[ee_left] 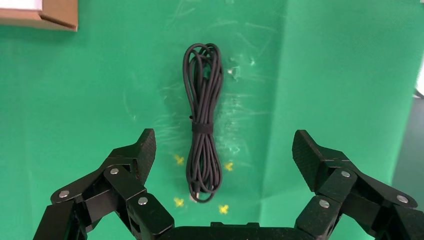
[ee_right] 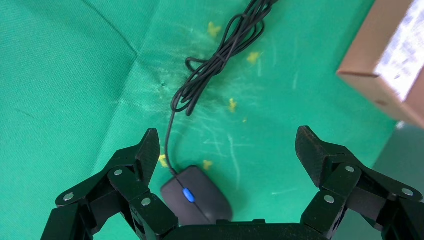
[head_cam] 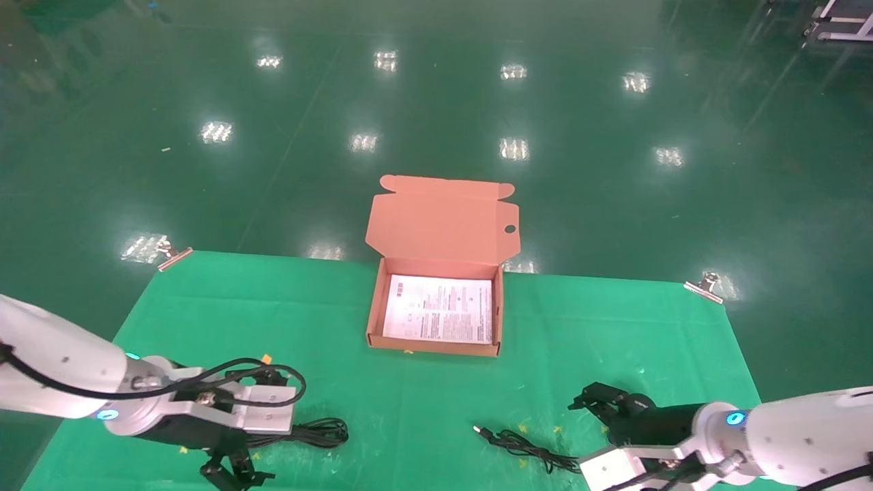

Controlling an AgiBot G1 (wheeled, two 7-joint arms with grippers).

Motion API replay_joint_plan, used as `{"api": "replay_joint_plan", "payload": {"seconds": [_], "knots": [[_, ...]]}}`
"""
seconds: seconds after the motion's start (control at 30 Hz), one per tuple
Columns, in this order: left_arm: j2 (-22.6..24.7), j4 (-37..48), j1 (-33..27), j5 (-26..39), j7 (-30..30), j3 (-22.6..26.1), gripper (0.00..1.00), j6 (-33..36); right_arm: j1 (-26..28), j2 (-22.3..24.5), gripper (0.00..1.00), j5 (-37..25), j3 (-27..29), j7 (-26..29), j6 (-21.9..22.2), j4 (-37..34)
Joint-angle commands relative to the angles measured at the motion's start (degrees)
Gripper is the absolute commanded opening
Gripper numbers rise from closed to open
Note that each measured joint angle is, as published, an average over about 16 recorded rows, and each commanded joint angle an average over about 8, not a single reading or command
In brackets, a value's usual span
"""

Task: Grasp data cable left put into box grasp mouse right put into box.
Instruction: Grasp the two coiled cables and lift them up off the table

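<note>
The data cable [ee_left: 202, 122] lies flat on the green cloth [head_cam: 436, 409] at the robot's left, well short of the box [head_cam: 436, 344], wound in a long narrow bundle and cinched by a thin band at its middle. The left gripper [ee_left: 222, 160] hangs over it with its jaws spread wide, one finger to either side of the bundle and nothing between them. The bundle looks light and limp; taken by one end loop it would likely sag and swing, so the banded middle, where the strands are tight together, seems the best place to pinch, across the narrow width. The strands are thin and lie flush with the cloth, so the pads probably need to reach right down to the fabric without snagging it.

The mouse [ee_right: 196, 196] sits on the cloth at the robot's right, close under the right gripper [ee_right: 227, 155], whose jaws are likewise wide and hold nothing. Its smooth, rounded shell looks light but slippery; a squeeze across its two long sides, low on the body, should hold better than one on the domed top. Its cord [ee_right: 220, 55] trails off in a loose tangle towards the box and will drag behind, and could catch on the box wall

The box stands open at the middle of the far edge, only a printed sheet [head_cam: 440, 308] on its floor
</note>
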Motion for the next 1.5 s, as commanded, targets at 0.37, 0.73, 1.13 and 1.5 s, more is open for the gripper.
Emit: {"api": "replay_joint_plan", "payload": {"seconds": [0.37,0.73,1.13,1.5], "knots": [[6.8,17.6,0.5,0.0,5.7,0.3,1.0,-4.8,-1.3,-5.5,1.0,-5.7,-1.2,9.6,1.9,-5.7],[12.4,36.5,-0.5,-3.2,12.7,-1.4,1.0,-8.2,1.7,-10.8,1.0,-3.4,-0.7,9.7,2.1,-19.0],[15.9,50.7,-2.1,-5.7,19.2,-3.0,0.4,-10.8,3.5,-15.1,0.19,-2.0,-0.4,7.0,4.2,-28.7],[16.2,52.3,-2.5,-6.2,20.1,-3.3,0.0,-11.2,3.8,-15.5,0.0,-1.5,-0.2,6.6,4.7,-30.1]]}}
